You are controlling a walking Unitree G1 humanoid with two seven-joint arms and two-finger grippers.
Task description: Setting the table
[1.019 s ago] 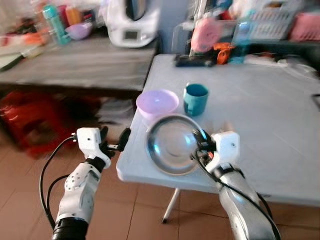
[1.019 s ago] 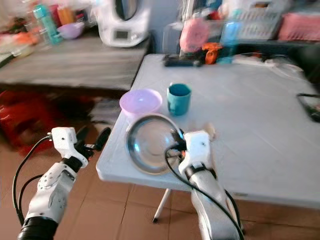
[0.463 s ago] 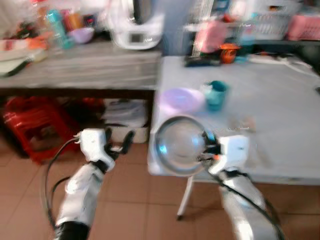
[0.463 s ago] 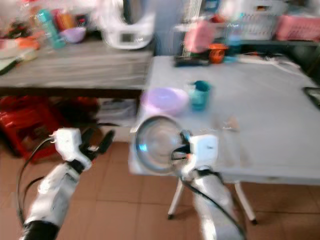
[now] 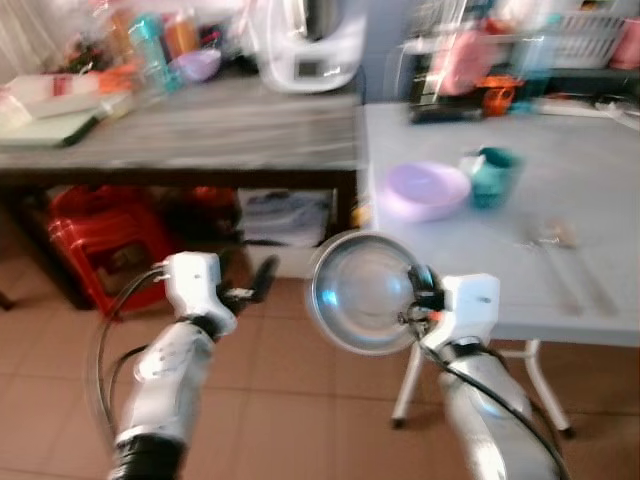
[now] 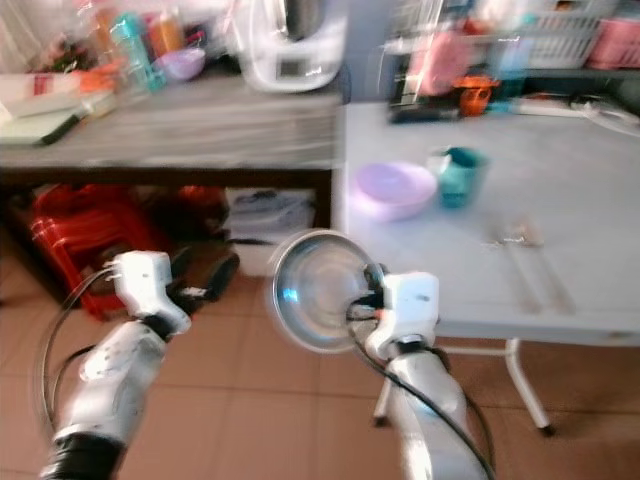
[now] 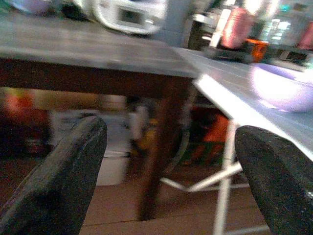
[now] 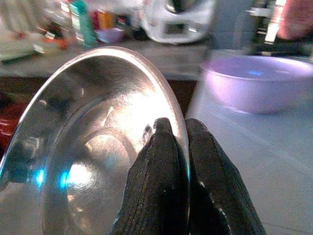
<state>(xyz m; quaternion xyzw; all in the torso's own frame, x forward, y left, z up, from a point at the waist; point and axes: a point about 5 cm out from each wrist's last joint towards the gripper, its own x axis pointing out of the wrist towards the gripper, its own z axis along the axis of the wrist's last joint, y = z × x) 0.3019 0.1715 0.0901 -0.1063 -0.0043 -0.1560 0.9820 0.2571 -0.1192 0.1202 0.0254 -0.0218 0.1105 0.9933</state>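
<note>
The steel plate (image 5: 362, 292) hangs in the air off the near left corner of the white table (image 5: 590, 215), over the tiled floor (image 5: 300, 400). The right gripper (image 8: 177, 147) has it pinched by the rim, the two black fingers (image 8: 159, 171) closed tight with the rim between them — a thin hold on one edge only.

The risk, as I judge it: with nothing under the plate and the views blurred as if the robot is walking, a jolt could let the rim slide out of the pinch and the plate would drop to the tiles. It could also knock the table edge on the way in, or be set too close to the lip and tip off.

On the table, at about 1 o'clock from the plate, sits one purple bowl (image 5: 425, 190), and just beside it, toward 2 o'clock, one teal cup (image 5: 490, 176). Something small — maybe cutlery — lies at 3 o'clock, too blurred to count.

The left gripper (image 5: 250, 288) is at 9 o'clock from the plate, held out over the floor, its fingers (image 7: 58, 176) spread wide and holding nothing.

At 11 o'clock stands one grey counter (image 5: 200, 125) with one white appliance (image 5: 312, 45) and several blurred bottles.
</note>
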